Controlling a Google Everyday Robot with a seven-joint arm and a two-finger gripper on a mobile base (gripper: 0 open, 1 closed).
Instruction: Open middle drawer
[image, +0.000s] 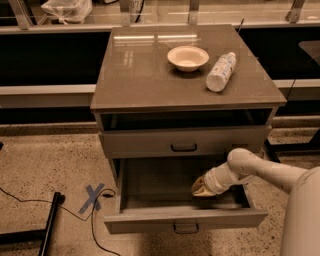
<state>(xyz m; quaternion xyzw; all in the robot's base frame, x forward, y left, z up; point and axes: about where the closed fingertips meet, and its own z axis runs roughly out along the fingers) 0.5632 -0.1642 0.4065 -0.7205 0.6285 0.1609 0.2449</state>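
The middle drawer (185, 220) is pulled far out of the grey cabinet (150, 90). Its flat grey front faces me with a small black loop handle (186, 229), and its shallow grey tray (160, 185) shows. My gripper (200, 188) is inside that tray at its right side, low over the tray floor and behind the drawer front. My white arm (265, 172) reaches in from the lower right over the drawer's right wall.
Above the open drawer a shut grey drawer (150, 142) has a black handle (183, 147). A white bowl (187, 57) and a lying plastic bottle (221, 71) are on the cabinet top. A blue tape cross (92, 197), a cable and a black stand leg (50, 225) are on the floor at left.
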